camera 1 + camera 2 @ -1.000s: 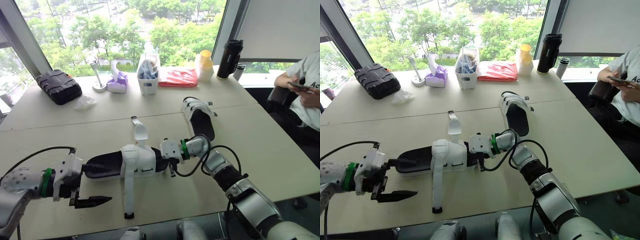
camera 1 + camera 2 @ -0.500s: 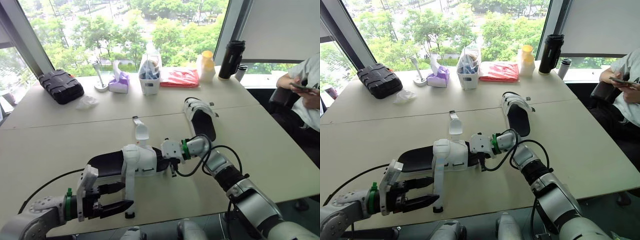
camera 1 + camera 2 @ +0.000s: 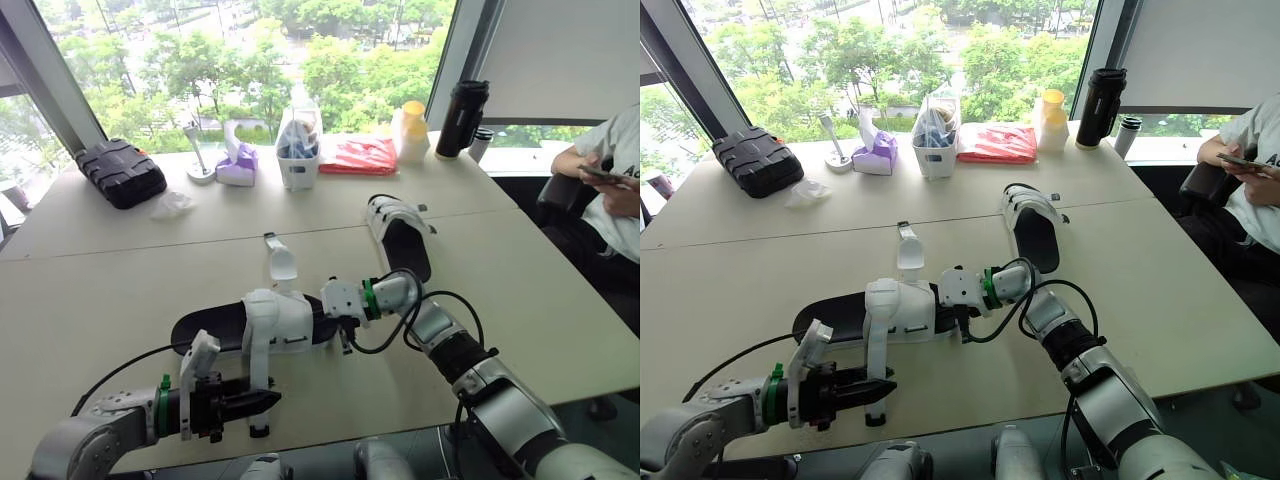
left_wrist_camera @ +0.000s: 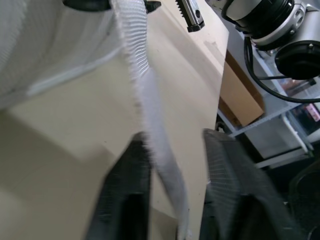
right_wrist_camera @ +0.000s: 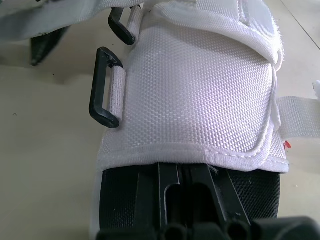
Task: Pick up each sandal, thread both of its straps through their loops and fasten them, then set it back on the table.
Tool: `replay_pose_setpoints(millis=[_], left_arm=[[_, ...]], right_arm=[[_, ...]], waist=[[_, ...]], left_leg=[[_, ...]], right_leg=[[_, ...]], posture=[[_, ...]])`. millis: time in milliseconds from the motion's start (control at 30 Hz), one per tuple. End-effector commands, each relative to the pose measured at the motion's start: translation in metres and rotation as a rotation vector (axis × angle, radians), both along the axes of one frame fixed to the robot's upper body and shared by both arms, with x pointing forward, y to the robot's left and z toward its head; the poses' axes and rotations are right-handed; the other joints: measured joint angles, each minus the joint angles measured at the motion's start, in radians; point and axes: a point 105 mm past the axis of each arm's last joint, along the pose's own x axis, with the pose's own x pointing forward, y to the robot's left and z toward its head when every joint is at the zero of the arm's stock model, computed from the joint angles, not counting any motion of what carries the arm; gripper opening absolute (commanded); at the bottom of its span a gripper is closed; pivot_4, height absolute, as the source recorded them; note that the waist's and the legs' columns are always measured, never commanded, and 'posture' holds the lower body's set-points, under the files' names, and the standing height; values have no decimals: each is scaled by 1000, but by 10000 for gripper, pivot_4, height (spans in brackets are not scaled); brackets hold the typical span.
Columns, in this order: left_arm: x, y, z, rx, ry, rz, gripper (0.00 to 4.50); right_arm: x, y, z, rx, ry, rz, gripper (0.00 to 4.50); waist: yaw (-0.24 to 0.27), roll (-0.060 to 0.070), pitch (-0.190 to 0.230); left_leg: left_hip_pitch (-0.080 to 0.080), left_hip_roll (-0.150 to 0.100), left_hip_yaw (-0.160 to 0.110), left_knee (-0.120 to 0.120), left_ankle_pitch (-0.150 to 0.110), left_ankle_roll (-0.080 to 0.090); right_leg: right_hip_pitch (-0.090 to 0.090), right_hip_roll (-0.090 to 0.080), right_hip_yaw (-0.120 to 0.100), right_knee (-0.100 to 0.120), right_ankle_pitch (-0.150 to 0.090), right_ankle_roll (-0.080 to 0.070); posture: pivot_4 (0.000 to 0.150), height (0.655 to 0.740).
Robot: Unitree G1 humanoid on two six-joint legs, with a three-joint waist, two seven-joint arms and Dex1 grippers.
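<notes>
Table: pale tabletop (image 3: 520, 300) beside a wall of windows; every place below is given from the near sandal.
Near sandal: near sandal (image 3: 290, 322) with black sole and white upper lies lengthways close to the table's front edge, both straps undone. I cannot tell whether it rests on the table or is lifted slightly.
Right gripper: right gripper (image 3: 340, 318) is pressed shut on top of the sandal's right end, probably to steady the shoe while the other arm works.
Hanging strap: hanging strap (image 3: 256, 370) is white with a black tip and runs loose from the upper towards the front edge.
Left gripper: left gripper (image 3: 268, 401) is just in front of the sandal, its black fingers (image 4: 125, 195) parted on either side of the hanging strap. It is not pinching yet and seems placed to take the strap for threading.
Second strap: second strap (image 3: 281, 262) lies flat on the sandal's window side, spread clear of the upper.
Loops: loops (image 5: 105, 88) of black plastic sit on the upper's edge, both empty.
Far sandal: far sandal (image 3: 400, 235) rests beyond the right end, towards the windows, well apart from both grippers, apparently already done.
Window row: black case (image 3: 118, 172), tissue box (image 3: 236, 165), red packet (image 3: 357, 156) and black flask (image 3: 459, 118) stand well beyond the sandal.
Person: person (image 3: 615, 190) is seated far to the right, holding a phone.
Counts: two sandals, two straps, two loops, two grippers, one person.
</notes>
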Motion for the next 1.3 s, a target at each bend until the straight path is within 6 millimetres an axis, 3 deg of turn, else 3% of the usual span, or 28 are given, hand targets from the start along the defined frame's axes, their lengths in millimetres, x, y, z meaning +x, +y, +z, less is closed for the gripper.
replay_pose_setpoints(millis=[33,400,533,733,933,1300], left_arm=[[-7,-4,7,-11,6,-46,1218],[28,6,58,-205,-29,44,1218],[67,17,87,-245,-101,119,1218],[97,19,97,-233,-142,150,1218],[103,12,90,-214,-131,103,1218],[79,3,85,-214,-62,-54,1218]], right_arm=[[-2,-10,-22,-90,42,-24,0],[-2,-10,-21,-89,41,-27,0],[-2,-9,-22,-90,39,-25,0],[-2,-8,-22,-92,35,-25,0],[-1,-9,-22,-95,33,-30,0],[-2,-9,-24,-101,31,-30,0]], waist=[[0,0,0],[1,0,0],[3,-1,-1],[0,-1,-1],[-1,-1,-1],[-2,-1,-1]], left_leg=[[0,0,0,0,0,0],[0,0,-1,0,0,0],[0,-1,-3,1,0,-1],[0,-2,-4,0,0,-1],[0,-2,-4,0,1,-1],[0,-2,-4,0,1,-1]], right_leg=[[0,0,0,0,0,0],[0,0,0,0,0,0],[1,0,-2,0,0,0],[0,0,-1,0,2,3],[0,0,-1,-1,2,3],[0,0,-1,-1,2,3]], posture=[[1500,7400],[1500,7400],[1500,7400],[1500,7400],[1500,7400],[1500,7400]])
